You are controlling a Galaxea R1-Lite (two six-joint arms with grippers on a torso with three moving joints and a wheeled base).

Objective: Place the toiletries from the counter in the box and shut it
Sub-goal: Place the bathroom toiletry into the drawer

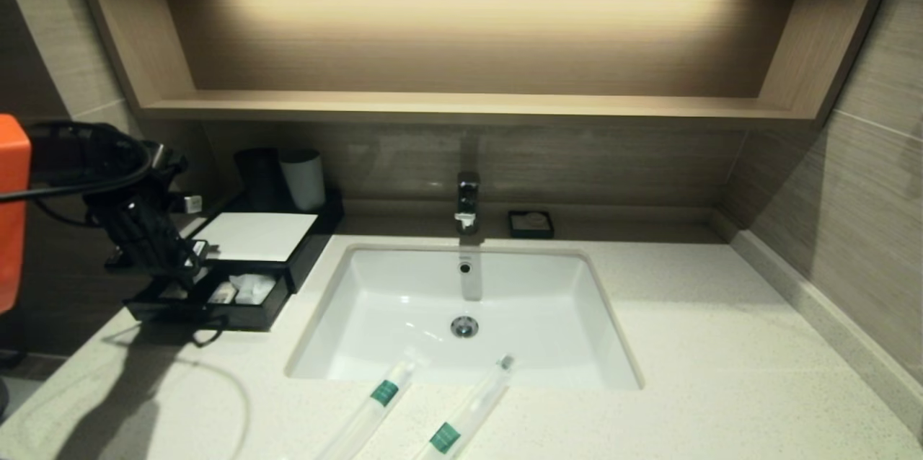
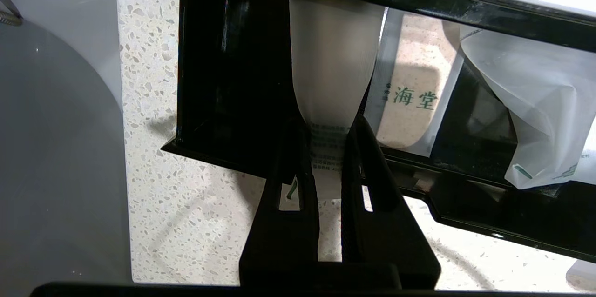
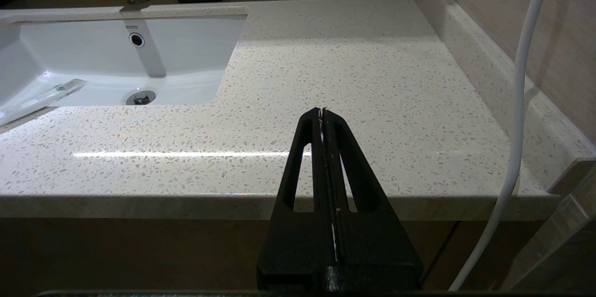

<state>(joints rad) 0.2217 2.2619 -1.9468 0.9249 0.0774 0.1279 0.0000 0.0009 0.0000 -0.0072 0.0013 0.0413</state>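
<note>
The black box (image 1: 256,235) with a white top stands at the counter's (image 1: 721,345) back left, its front drawer (image 1: 209,301) pulled out. My left gripper (image 1: 189,265) hangs over the drawer's front, shut on a toiletry in a pale plastic sleeve (image 2: 333,78) that reaches into the drawer (image 2: 223,55). The black fingers (image 2: 368,157) pinch the sleeve's printed end. Two more toiletries (image 1: 375,402) (image 1: 469,409) with green bands lie on the counter by the sink's front rim. My right gripper (image 3: 322,111) is shut and holds nothing, in front of the counter's right front edge.
The drawer holds a wrapped soap packet (image 2: 414,101) and a crumpled white bag (image 2: 535,101). A black cup (image 1: 263,175) and a white cup (image 1: 304,179) stand behind the box. The sink (image 1: 404,301), faucet (image 1: 467,200), a soap dish (image 1: 531,223) and a white cable (image 3: 517,124) are nearby.
</note>
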